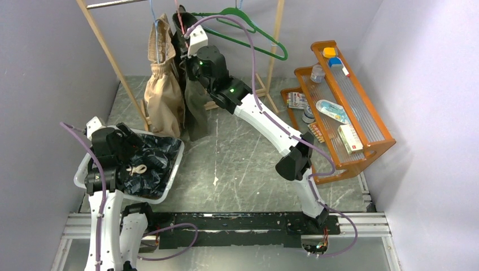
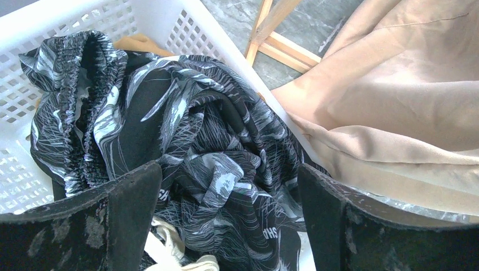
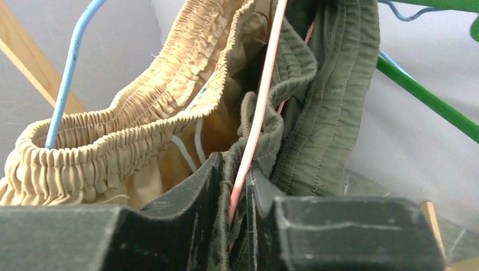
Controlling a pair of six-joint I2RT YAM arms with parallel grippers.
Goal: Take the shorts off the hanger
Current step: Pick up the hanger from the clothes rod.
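Fabric of the olive green shorts (image 3: 333,113) bunches over a pink wire hanger (image 3: 261,107) that hangs from the wooden rack (image 1: 107,51). The right gripper (image 3: 234,183) reaches up to the rack, and its two fingers are pinched together on the olive waistband with the pink wire caught between them. Just to the left on the same rack, touching the olive pair, the beige shorts (image 3: 113,147) hang on a blue hanger (image 3: 68,73) with their gathered waist gaping. A green hanger (image 1: 248,34) hangs farther right on the rack. At the foot of the rack's left leg stands a white basket (image 2: 56,22), where the dark patterned shorts (image 2: 197,141) lie crumpled over a bit of tan-brown cloth (image 2: 138,42). The left gripper (image 2: 229,214) hovers above that heap, its fingers wide apart and holding nothing. Right of the rack sits an orange shelf (image 1: 361,107).
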